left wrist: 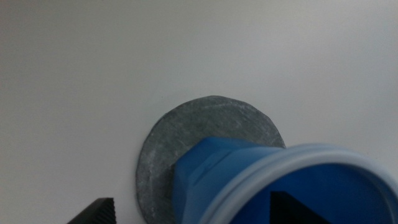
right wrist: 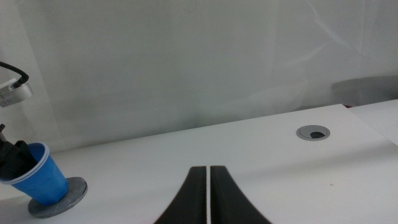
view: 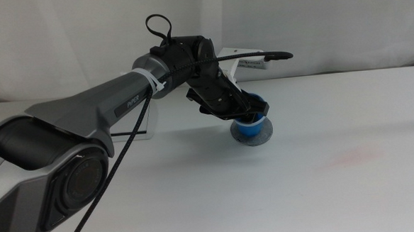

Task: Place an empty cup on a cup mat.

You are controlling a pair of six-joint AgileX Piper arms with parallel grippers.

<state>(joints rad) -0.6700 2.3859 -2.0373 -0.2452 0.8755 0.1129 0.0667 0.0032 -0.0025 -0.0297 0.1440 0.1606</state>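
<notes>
The blue cup (view: 254, 127) stands tilted on the round dark grey cup mat (view: 255, 140) behind the table's middle. My left gripper (view: 246, 114) reaches down over it from the left. In the left wrist view the jaws of the left gripper (left wrist: 193, 211) are wide apart, one inside the cup (left wrist: 249, 180) and one outside its wall, above the mat (left wrist: 205, 121). The right wrist view shows the cup (right wrist: 43, 179) leaning on the mat (right wrist: 69, 194) toward the left gripper's fingers (right wrist: 12, 158). My right gripper (right wrist: 208, 186) is shut and waits away to the right.
A white slotted camera is mounted on the left arm's wrist. A round grey grommet (right wrist: 313, 132) sits in the tabletop at the far right. A faint pink stain (view: 354, 156) marks the table right of the mat.
</notes>
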